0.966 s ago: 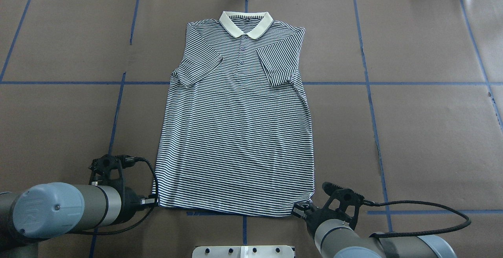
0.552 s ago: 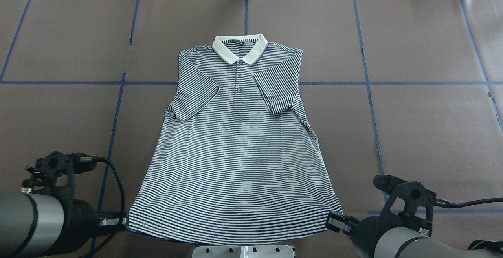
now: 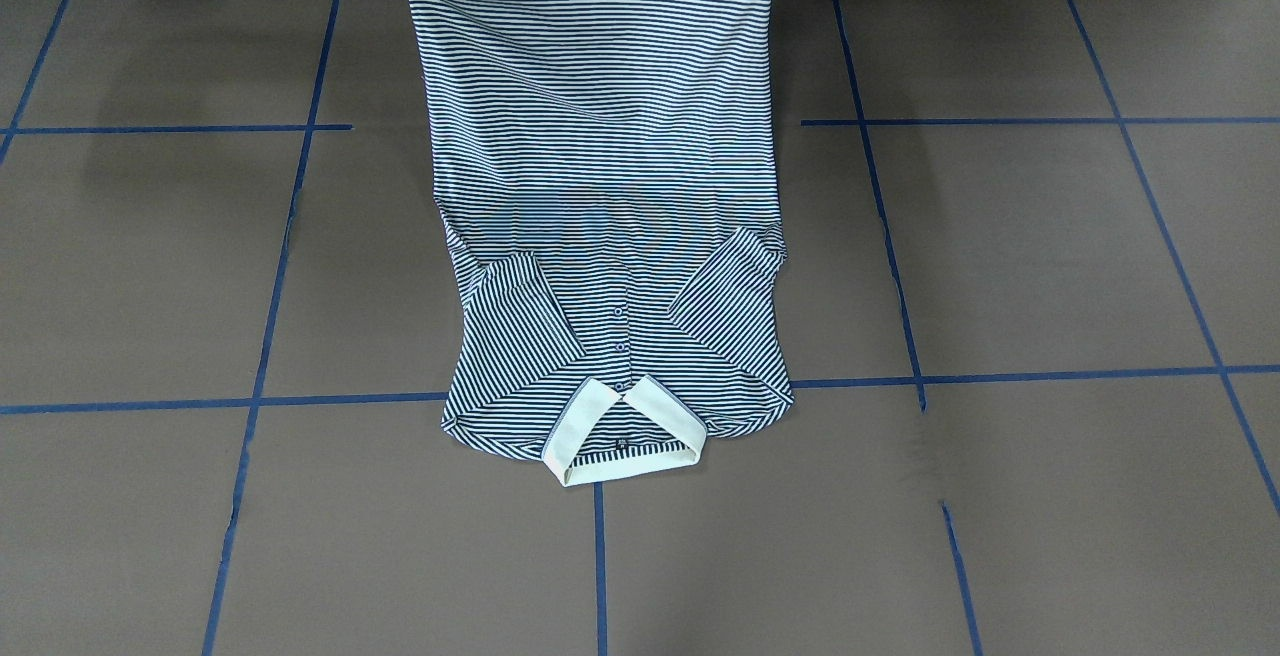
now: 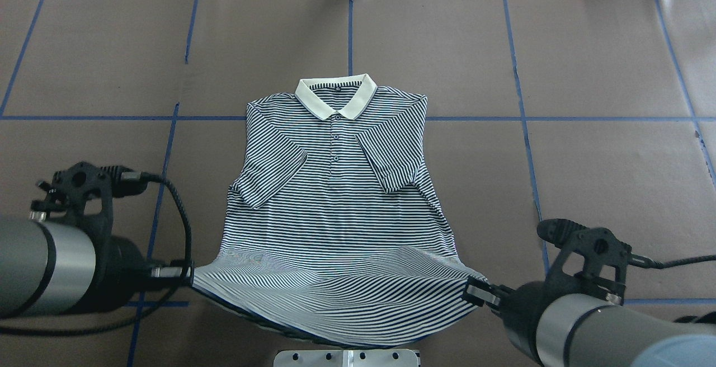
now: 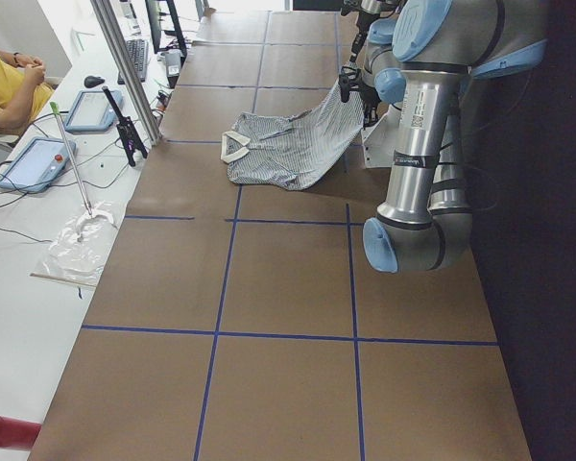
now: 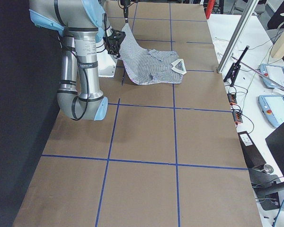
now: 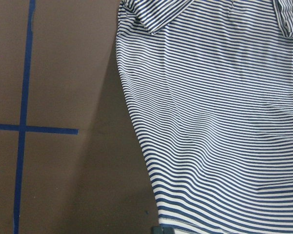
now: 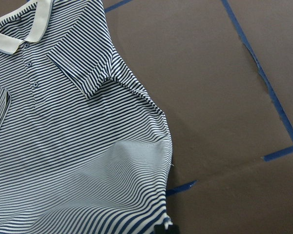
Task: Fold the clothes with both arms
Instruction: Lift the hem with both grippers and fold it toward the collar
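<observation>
Pinched shut on the bottom corners of the striped polo shirt (image 4: 335,210): left gripper (image 4: 182,272) on one corner, right gripper (image 4: 476,292) on the other. Held the bottom edge up off the brown table (image 4: 604,188). Lay flat at the far end, cream collar (image 4: 335,96) away from the robot, both sleeves (image 4: 273,172) folded in on top.

The left arm (image 4: 50,269) enters at lower left of the overhead frame, the right arm (image 4: 582,322) at lower right. The left tool (image 4: 182,273) and right tool (image 4: 474,291) each pinch one hem corner of the polo shirt (image 4: 335,216).
</observation>
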You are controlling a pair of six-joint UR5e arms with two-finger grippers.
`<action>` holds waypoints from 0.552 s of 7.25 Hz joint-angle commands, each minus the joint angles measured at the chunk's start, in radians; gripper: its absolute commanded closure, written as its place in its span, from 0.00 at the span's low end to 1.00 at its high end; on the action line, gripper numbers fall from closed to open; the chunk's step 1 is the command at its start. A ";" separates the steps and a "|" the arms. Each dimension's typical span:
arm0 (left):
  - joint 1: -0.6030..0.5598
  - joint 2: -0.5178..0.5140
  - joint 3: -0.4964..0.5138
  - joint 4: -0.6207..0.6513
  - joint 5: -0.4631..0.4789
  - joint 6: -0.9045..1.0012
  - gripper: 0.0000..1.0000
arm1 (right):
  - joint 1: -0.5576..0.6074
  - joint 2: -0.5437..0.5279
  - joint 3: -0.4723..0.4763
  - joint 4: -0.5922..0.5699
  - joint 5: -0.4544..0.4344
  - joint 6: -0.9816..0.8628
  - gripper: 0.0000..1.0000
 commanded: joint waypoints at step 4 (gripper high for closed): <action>-0.462 -0.226 0.555 -0.157 -0.086 0.421 1.00 | 0.477 0.228 -0.489 0.231 0.181 -0.294 1.00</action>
